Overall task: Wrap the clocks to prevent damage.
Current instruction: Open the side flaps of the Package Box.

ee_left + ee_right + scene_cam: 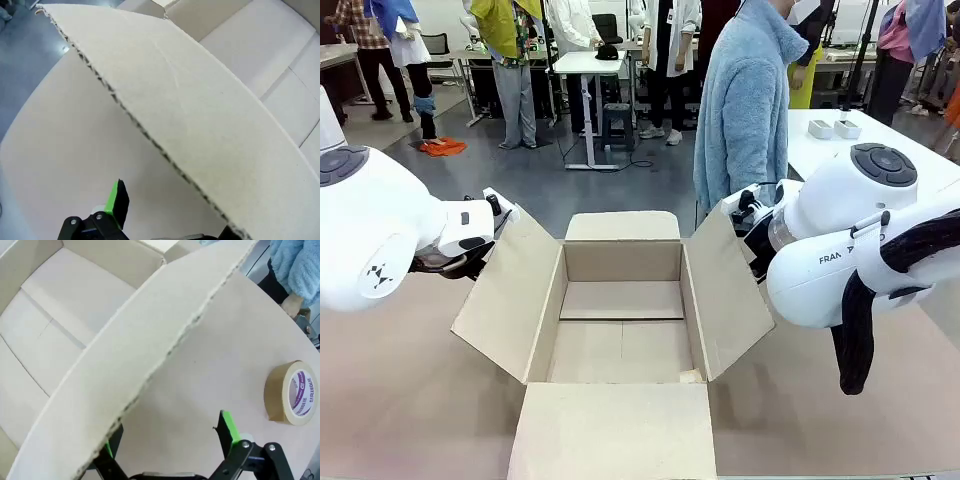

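- Cardboard is all that meets the eye where the clocks belong. Where the clocks are I cannot tell, and the cardboard box [620,350] has a bare floor.
- It sits mid-table with its flaps splayed, the left flap [505,300] at 9 o'clock and the right flap [725,290] at 3 o'clock.
- At 9 o'clock the left gripper [170,220] is at the outer side of its flap, jaws spread wide and clamping nothing.
- At 3 o'clock the right gripper [170,440] is just as wide and holds nothing, one finger just beside its flap.
- A tape roll [292,392] lies flat past 3 o'clock, and a person in blue fleece [750,100] waits at 1 o'clock.
- My worry is that the empty box looks light. An uneven pinch or tug could skid it, crease a flap, or fold the opening shut before anything goes in.
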Action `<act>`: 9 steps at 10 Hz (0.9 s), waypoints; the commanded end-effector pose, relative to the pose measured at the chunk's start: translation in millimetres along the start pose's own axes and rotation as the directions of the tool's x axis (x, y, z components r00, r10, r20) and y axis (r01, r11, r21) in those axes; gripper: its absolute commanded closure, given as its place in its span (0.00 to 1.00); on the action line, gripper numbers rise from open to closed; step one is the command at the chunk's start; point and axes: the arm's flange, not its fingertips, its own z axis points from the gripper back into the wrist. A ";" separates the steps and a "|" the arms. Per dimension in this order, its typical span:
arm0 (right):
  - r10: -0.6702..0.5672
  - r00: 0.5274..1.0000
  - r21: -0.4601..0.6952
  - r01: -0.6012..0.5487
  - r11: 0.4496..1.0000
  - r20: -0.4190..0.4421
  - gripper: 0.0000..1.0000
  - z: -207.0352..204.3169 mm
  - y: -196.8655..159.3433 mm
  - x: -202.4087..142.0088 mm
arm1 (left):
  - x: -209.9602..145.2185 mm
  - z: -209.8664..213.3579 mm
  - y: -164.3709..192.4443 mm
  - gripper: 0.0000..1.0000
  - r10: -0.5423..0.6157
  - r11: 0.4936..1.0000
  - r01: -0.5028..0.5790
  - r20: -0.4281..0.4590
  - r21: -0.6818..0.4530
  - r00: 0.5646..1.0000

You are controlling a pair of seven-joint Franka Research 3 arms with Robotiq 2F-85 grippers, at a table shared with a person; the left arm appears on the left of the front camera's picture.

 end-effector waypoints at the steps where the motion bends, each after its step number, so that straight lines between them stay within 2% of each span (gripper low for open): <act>1: 0.000 1.000 0.000 0.000 1.000 0.000 0.00 0.0 0.0 0.0 | 0.0 0.0 -0.1 0.00 0.000 1.000 0.000 0.000 0.000 1.000; 9: 0.000 1.000 0.000 0.000 1.000 0.000 0.00 0.0 0.0 0.0 | 0.0 0.0 -0.1 0.00 0.000 1.000 0.000 0.000 0.000 1.000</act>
